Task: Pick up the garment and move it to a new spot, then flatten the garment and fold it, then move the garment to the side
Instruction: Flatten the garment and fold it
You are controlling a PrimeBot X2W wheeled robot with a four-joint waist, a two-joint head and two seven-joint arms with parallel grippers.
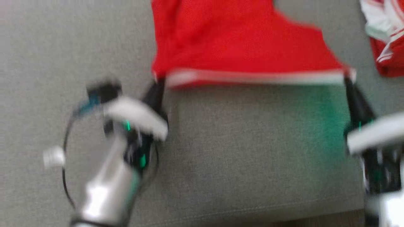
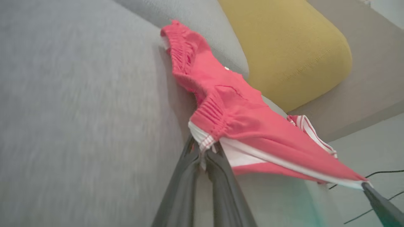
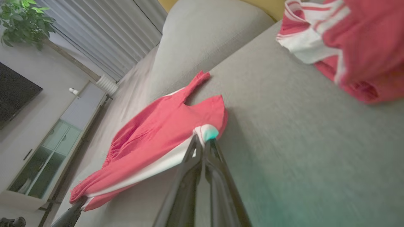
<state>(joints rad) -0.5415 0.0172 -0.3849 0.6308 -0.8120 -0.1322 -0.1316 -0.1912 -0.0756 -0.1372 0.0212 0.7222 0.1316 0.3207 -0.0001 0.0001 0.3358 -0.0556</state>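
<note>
A red garment (image 1: 240,41) with a white stripe along its near edge lies stretched over the grey sofa seat (image 1: 236,151). My left gripper (image 1: 157,80) is shut on the garment's near left corner. The left wrist view has that corner, with gathered elastic (image 2: 206,143), pinched between the dark fingers (image 2: 189,176). My right gripper (image 1: 347,77) is shut on the near right corner; in the right wrist view the white-tipped corner (image 3: 205,132) sits between my fingers. The edge between both grippers is taut and slightly lifted.
A second red and white garment (image 1: 386,37) lies crumpled at the far right of the seat. A yellow cushion (image 2: 290,44) and a grey cushion (image 3: 205,37) stand at the sofa's back. The seat's front seam (image 1: 252,211) runs close to the bottom.
</note>
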